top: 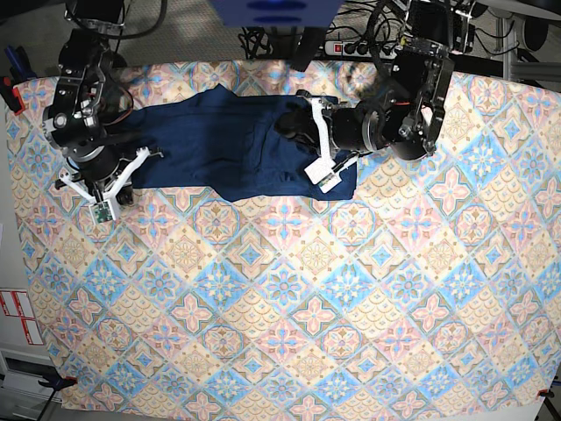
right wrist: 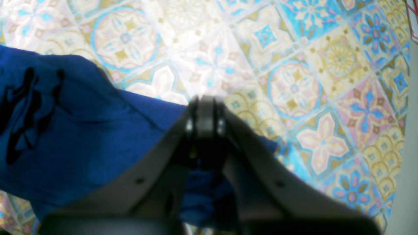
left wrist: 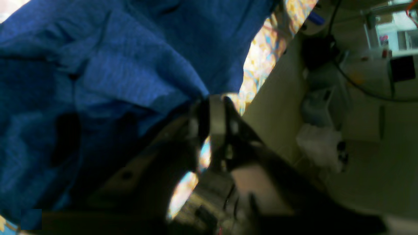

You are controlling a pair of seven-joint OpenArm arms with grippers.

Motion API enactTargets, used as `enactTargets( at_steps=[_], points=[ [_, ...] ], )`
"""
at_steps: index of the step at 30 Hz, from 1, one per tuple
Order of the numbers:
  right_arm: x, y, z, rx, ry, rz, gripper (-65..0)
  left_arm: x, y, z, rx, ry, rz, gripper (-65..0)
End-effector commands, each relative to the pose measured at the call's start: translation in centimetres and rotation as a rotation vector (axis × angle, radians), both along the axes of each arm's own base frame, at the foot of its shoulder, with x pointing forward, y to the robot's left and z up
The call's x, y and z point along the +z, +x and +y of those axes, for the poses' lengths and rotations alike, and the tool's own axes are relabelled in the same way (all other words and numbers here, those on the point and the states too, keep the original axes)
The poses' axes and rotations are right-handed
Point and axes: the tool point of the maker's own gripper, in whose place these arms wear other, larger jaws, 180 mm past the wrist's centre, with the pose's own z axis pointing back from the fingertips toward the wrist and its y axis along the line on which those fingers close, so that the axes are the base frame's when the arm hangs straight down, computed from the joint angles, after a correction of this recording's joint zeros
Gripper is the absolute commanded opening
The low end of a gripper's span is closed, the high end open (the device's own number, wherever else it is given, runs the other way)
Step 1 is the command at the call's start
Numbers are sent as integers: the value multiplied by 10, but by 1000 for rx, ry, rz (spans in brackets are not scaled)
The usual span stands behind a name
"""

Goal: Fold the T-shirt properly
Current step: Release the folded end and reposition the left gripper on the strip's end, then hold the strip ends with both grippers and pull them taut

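The dark navy T-shirt [top: 219,140] lies crumpled lengthwise across the far part of the patterned tablecloth [top: 280,307]. My left gripper [top: 296,123] is over its right end. In the left wrist view the folds of the T-shirt [left wrist: 130,65] fill the left side and end right at the blurred left gripper [left wrist: 217,101]; whether cloth is still caught there is unclear. My right gripper [top: 131,171] is at the shirt's left end. In the right wrist view the right gripper [right wrist: 204,112] is shut at the edge of the T-shirt [right wrist: 81,130], with cloth lying flat below the fingertips.
The patterned cloth covers the whole table, and its near half [top: 289,351] holds nothing but the cloth. A power strip [top: 351,44] and cables lie beyond the far edge. Floor and lab clutter [left wrist: 359,98] show past the table edge in the left wrist view.
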Motion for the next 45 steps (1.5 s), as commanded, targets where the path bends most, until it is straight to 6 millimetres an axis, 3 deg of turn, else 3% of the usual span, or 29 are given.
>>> enactTargets(
  at_steps=[1,4,8,13,17,19,22,27,35,39,45],
  points=[
    [14,8,-1,6,-2,-51,-646,6,0,-1,-16,-13,-13,-506],
    [14,8,-1,6,-2,-51,-646,4,-7,8,-43,7,-4,-410],
    [14,9,-1,6,-2,-53,-646,20,-11,13,-68,-33,-25,-346],
    [14,9,-1,6,-2,-53,-645,45,26,41,79,-75,-111,-341],
    [14,8,-2,4,-4,-49,-643,53,53,86,284,-84,-159,-341],
    [10,3,-11,-5,-23,-21,-632,53,57,99,338,-69,-167,-341],
    [-3,-3,-26,-36,-53,69,-556,39,56,111,377,-36,-137,-341],
    [-26,-13,-64,-160,-47,197,-421,19,48,120,398,4,-81,-342],
    [-79,-40,-111,-286,0,382,-402,17,48,132,441,20,-82,-342],
    [-92,-38,-105,-297,131,397,-402,17,49,134,453,19,-84,-342],
    [-90,-28,-104,-314,295,369,-401,17,48,133,451,19,-81,-342]
  ],
)
